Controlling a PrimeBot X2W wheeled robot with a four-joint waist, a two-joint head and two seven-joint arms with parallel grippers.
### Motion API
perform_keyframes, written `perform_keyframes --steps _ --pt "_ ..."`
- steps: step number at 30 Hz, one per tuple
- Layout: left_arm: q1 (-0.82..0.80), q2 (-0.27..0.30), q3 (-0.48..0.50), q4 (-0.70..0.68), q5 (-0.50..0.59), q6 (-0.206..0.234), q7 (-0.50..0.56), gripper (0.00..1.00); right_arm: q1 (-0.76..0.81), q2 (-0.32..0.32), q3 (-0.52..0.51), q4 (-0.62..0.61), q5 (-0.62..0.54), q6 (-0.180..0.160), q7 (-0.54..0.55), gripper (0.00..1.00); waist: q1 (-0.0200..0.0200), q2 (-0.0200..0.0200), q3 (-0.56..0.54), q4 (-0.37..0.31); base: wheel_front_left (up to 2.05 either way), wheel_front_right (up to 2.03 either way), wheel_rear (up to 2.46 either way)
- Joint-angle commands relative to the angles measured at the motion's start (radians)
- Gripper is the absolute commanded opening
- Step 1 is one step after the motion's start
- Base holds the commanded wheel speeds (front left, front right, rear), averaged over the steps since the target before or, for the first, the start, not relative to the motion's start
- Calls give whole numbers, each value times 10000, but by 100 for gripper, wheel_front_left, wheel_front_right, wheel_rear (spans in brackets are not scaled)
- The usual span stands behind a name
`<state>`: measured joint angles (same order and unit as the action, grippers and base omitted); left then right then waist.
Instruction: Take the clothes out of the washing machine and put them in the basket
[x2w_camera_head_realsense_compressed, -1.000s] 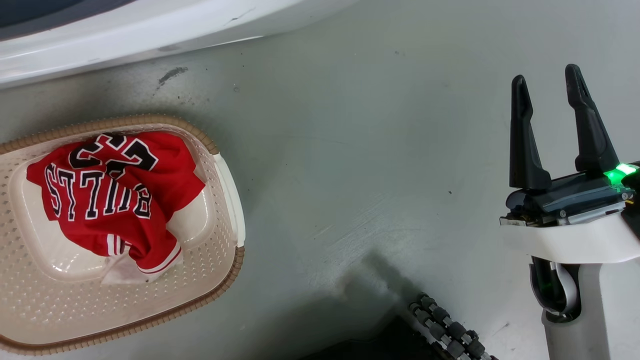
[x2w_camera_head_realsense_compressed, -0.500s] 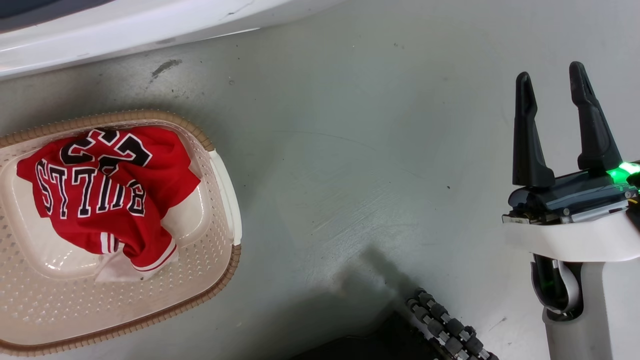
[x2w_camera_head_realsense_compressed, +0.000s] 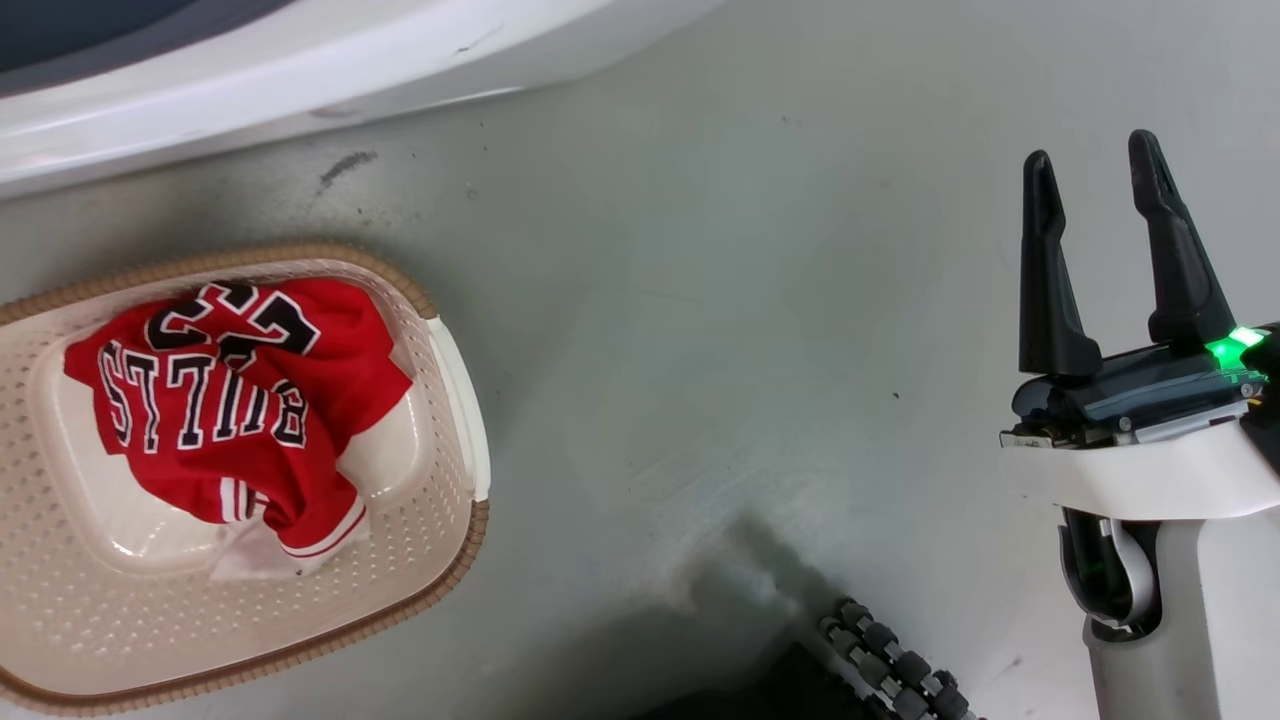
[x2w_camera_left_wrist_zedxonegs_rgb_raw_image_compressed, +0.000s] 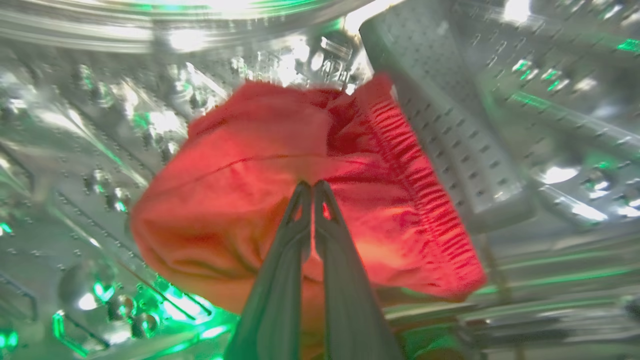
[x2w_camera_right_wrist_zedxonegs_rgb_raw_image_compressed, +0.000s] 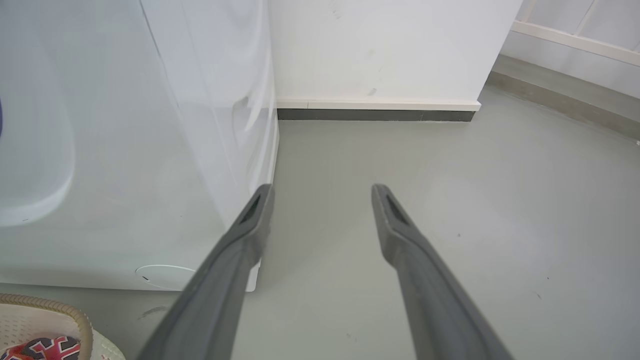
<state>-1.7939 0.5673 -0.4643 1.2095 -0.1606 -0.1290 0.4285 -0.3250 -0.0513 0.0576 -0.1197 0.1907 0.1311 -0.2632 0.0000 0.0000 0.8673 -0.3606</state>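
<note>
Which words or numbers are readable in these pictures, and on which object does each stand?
"BULLS": black-and-white letters, upside down in the head view, on the red basketball jersey in the cream perforated plastic basket.
Large number beside it: creased, seemingly "23".
Nothing else readable.

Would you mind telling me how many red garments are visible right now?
2. The jersey lies in the basket; the plain red garment is inside the drum, pinched by the left claw. Others may be hidden behind it.
</note>
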Motion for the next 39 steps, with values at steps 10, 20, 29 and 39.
perform_keyframes --steps 10,20,29,39 --pt "979 -398 -370 58 -662 -1 -1731 0 265 19 -20 207 -314 -7 -24 100 0 0 -1051 388 0 0 0" --pt "2975 -1076 -347 130 -1706 -2 -4051 0 769 15 -91 478 -727 -7 -24 100 0 0 -2409 957 0 0 0" --pt "4916 -1602 -349 164 -2308 -3 -6055 0 1229 16 -75 623 -1050 -7 -24 100 0 0 -3588 1397 0 0 0" --pt "6932 -2053 -29 -1031 -2692 328 -6940 0 1956 16 -197 797 -1376 -7 -24 100 0 0 -4833 1891 0 0 0"
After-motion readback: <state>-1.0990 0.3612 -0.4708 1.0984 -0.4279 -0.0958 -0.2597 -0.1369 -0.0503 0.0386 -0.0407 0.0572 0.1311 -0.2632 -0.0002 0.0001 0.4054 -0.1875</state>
